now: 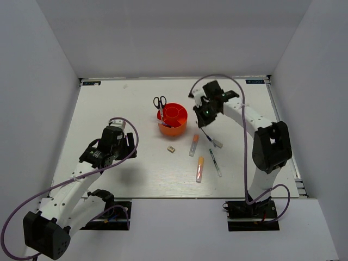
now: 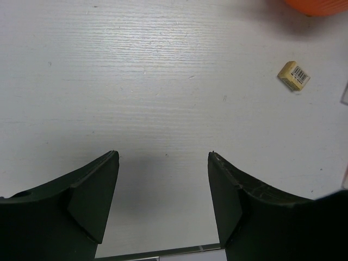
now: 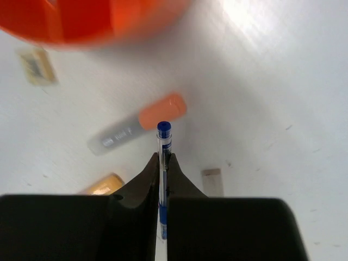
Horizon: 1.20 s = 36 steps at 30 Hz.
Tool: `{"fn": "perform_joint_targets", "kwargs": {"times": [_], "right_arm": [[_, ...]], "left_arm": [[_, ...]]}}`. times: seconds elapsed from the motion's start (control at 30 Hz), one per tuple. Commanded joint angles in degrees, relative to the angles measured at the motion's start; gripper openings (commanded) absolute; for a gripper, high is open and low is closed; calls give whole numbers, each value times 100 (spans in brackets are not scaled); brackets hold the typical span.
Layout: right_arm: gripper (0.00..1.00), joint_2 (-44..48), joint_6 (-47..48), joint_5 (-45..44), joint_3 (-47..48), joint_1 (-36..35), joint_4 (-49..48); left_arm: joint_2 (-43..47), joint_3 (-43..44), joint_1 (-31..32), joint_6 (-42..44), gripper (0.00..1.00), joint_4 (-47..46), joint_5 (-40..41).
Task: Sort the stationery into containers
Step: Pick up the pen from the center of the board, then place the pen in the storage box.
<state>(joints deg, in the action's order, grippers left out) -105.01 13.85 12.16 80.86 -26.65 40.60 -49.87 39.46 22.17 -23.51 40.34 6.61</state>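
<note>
My right gripper is shut on the thin blue pen and holds it above the table, right of the round orange organiser. In the top view the pen hangs slanted below the gripper. Black-handled scissors stand in the organiser. Two orange-and-white markers, a green pen, a white eraser and a tan block lie on the table. My left gripper is open and empty over bare table, left of the block.
White walls enclose the table on three sides. The right wrist view shows two markers, the eraser and the organiser's wall below the pen. The left arm sits at the table's left side.
</note>
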Motion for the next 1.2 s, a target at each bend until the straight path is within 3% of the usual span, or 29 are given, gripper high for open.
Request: {"fn": "perform_joint_targets", "kwargs": {"times": [0.0,0.17,0.27,0.37,0.7,0.83,1.17], "right_arm": [[0,403,-127,610,1313,-33,89],[0,95,-970,910,2083,-24,-683],[0,147,-1760,1059,1637,-15,-2252],[0,174,-2156,1157,1222,-15,-3151],[0,-388,-2773,1113,1327,81,-3858],[0,-494,-2659,710,1310,55,-3954],[0,-494,-2571,682,309,55,-4745]], "left_arm": [[109,-26,-46,74,77,-43,33],[56,-44,-46,101,77,-52,77],[38,-35,-46,118,77,-52,95],[12,-53,-46,118,77,-52,147],[-93,-35,-38,154,77,-87,139],[-120,-35,-46,162,77,-70,147],[-199,-35,-46,171,77,-44,200]]}}
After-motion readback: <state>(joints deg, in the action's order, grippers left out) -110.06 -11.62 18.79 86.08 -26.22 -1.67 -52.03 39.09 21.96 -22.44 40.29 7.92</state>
